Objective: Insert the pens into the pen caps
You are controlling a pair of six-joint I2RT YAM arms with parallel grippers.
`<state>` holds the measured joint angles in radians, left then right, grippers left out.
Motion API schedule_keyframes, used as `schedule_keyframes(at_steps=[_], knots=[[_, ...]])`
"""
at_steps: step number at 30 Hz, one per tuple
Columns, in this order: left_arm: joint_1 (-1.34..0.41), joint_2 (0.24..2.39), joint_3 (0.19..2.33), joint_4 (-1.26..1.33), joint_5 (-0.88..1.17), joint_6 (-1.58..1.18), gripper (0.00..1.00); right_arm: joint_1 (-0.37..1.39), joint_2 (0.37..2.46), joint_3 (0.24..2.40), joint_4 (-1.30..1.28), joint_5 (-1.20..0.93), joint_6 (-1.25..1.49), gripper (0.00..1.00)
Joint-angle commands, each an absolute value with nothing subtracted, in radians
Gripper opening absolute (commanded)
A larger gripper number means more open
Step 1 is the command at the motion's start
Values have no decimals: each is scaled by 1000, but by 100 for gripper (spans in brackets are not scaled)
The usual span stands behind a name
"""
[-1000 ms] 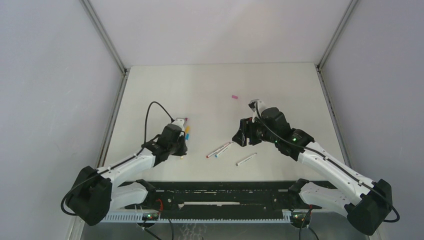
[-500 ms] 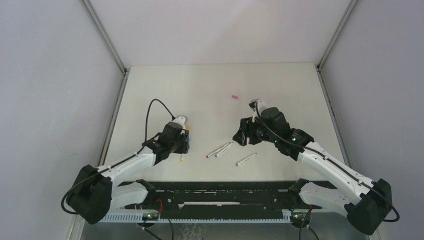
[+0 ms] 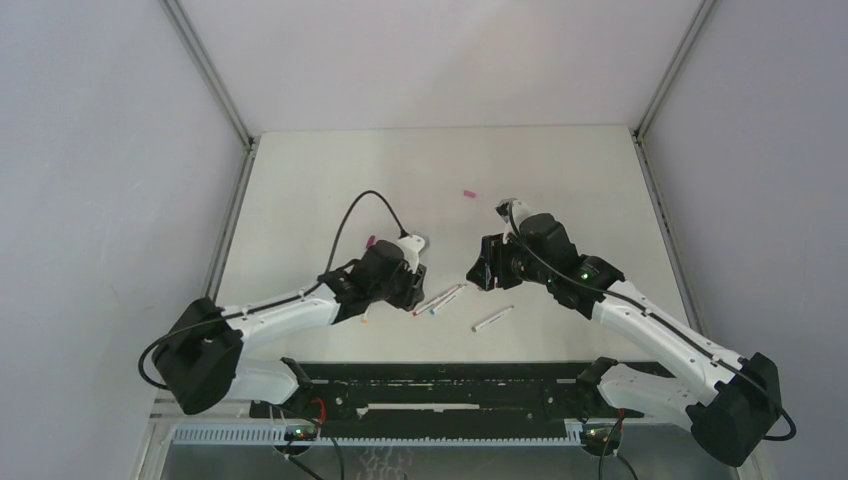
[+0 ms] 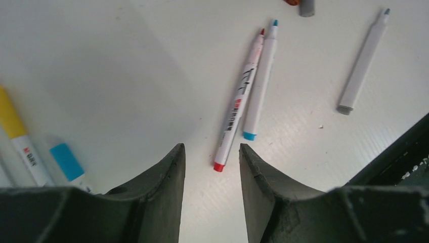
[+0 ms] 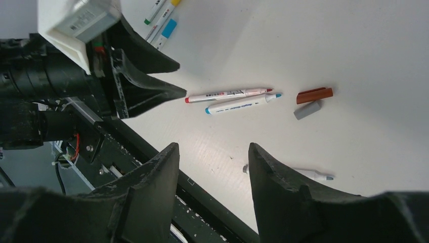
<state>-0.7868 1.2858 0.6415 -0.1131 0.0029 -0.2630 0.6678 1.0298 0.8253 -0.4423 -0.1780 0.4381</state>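
— The jaws?
— Both pairs parted, empty; a red-ended pen [image 4: 240,98] and a blue-ended pen [image 4: 262,79] lie side by side just ahead of the left jaws; a grey-ended pen [image 5: 316,175] lies beside the right jaws.
— Totals?
— Six pens, counting a yellow-ended pen [image 4: 17,136], a green-tipped pen [image 5: 153,11] and a blue-capped pen leftward; three caps: dark red cap [image 5: 314,95] beside grey cap [image 5: 307,110]; pink cap [image 3: 468,194] toward the far edge of the bench [image 3: 560,160].

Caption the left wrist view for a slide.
Open left gripper hovers above the red-tipped pen and blue-tipped pen lying side by side on the table.

grey cap [image 4: 306,6] is cut off by the top edge; yellow-ended pen [image 4: 15,129] partly hidden.
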Motion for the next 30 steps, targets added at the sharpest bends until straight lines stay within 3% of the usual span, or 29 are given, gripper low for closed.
schedule_keyframes(at_steps=[1,12,23,30], knots=[[-825,1344,723,-61,50,-204,46,663,1019,827,-398,-184,455,51],[-854,1457,755,-38,92,-205,45,656,1012,805,-386,-191,468,48],[-859,1507,772,-45,26,-227,32,646,1013,799,-380,-203,472,47],[-859,1521,765,-35,10,-233,29,643,1008,794,-378,-205,476,46]])
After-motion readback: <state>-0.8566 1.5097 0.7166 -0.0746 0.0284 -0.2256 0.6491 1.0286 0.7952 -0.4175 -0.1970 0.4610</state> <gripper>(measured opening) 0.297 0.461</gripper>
